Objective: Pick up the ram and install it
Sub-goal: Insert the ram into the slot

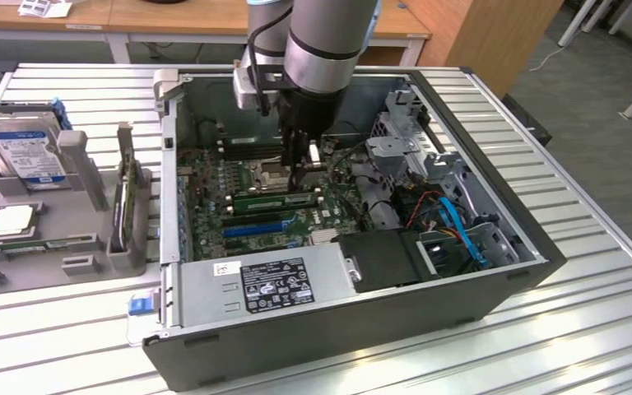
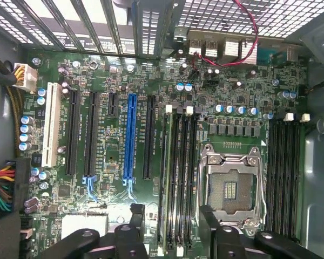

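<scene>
Nearest us on the slatted table stands the opened computer case, with the labelled power supply along its near edge. Beyond it on the motherboard we see the blue expansion slot, and just past that the ram, a green stick on edge in the memory slots beside the empty CPU socket. The gripper hangs right above this spot inside the case. From the wrist we see its two dark fingers spread wide over the memory slots, with nothing held between them. Well apart, at the far left, a hard drive stands in a grey fixture.
</scene>
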Motion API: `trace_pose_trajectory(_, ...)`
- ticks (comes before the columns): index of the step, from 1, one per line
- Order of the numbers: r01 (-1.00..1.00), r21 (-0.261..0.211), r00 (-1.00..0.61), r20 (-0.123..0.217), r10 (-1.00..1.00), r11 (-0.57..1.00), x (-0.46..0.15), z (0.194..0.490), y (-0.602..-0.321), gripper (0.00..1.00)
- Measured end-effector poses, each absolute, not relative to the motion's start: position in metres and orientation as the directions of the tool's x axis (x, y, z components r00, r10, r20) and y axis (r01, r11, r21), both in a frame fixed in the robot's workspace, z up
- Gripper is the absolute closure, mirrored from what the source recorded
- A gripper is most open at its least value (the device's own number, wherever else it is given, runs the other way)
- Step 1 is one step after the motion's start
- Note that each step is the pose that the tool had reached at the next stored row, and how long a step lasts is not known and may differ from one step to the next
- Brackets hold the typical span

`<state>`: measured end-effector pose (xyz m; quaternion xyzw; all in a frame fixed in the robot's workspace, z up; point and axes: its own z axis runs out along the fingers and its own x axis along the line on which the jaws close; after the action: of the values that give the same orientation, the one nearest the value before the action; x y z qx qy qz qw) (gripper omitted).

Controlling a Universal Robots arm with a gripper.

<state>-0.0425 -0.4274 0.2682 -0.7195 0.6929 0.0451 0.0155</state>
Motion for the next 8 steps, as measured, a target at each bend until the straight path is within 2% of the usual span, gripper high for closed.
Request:
trace_pose_trajectory(3,-0.998,0.040,0.036,-0.086,-0.996,-0.039,-0.0425,0.2682,-0.4274,0.49)
trace_pose_trajectory(5,-0.998,0.040,0.036,-0.086,-0.996,-0.039,-0.0425,0.2682,-0.4274,0.62)
trace_pose_trajectory(6,-0.998,0.040,0.036,-0.086,-0.996,-0.039,-0.0425,0.2682,-0.4274,0.62)
trace_pose_trajectory(8,-0.998,0.040,0.036,-0.086,-0.996,-0.039,-0.0425,0.2682,-0.4274,0.73)
